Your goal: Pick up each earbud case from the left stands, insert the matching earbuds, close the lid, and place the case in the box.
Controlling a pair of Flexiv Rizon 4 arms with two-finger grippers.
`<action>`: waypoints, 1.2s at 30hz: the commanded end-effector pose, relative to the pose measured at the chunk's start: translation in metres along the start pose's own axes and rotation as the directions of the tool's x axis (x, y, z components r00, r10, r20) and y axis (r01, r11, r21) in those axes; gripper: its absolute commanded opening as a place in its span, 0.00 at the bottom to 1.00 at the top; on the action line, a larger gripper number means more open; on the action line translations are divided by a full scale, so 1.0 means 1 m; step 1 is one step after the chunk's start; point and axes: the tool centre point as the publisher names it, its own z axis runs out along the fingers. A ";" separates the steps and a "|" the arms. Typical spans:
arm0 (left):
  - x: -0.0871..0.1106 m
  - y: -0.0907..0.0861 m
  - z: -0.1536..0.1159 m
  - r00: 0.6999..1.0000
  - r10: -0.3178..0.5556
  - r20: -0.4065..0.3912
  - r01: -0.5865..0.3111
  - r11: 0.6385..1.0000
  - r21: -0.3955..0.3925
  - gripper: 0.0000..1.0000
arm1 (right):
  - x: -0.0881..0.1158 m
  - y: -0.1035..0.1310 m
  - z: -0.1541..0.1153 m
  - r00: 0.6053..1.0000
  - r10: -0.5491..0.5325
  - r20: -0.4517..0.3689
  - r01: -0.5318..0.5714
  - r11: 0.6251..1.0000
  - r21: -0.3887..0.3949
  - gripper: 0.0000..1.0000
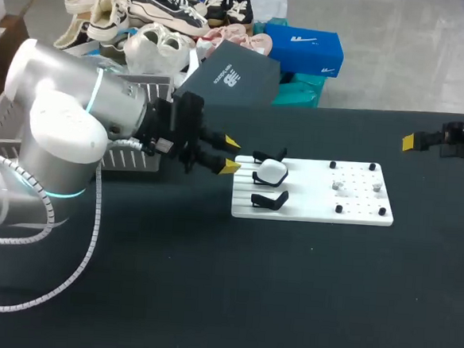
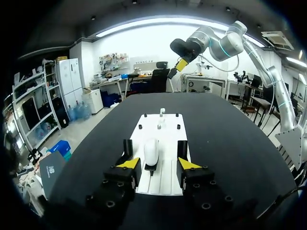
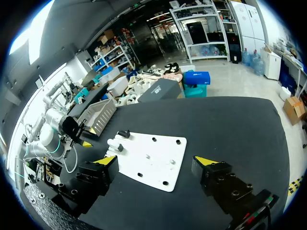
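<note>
My left fingers (image 1: 232, 155) are spread open and hold nothing. They hang low over the black bench (image 1: 288, 289) just short of the white board's (image 1: 309, 207) near edge. From my left wrist, the white earbud case (image 2: 151, 152) stands straight ahead of the gap between the yellow tips, and neither tip touches it. The case (image 1: 272, 172) sits with its lid shut on the middle one of the three black stands at the board's left end. The stand (image 1: 270, 200) on each side of it is bare.

On the right half of the board, inside a ring of small black pegs, lie small pale pieces (image 1: 339, 185). They look like the earbuds, though they are too small for me to be sure.

The box, a white slatted basket (image 1: 125, 160), stands on the bench behind my left arm, which hides much of it. It is to the left of the board and not touching it.

My right fingers (image 3: 157, 160) are also wide open and empty. They hang above the bench off the board's right end, well apart from it and pointing toward it. In the head view only one yellow tip (image 1: 408, 142) shows, at the far right. From my right wrist, the board (image 3: 148, 165) lies ahead of the fingers, with the case (image 3: 113, 143) and a bare stand (image 3: 123, 134) at its far end and the basket (image 3: 98, 115) beyond them.
</note>
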 end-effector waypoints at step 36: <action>0.013 0.017 0.059 1.000 -0.010 -0.006 0.010 0.997 0.073 0.49 | 0.000 -0.001 0.000 1.000 -0.001 0.000 0.001 1.000 -0.005 1.00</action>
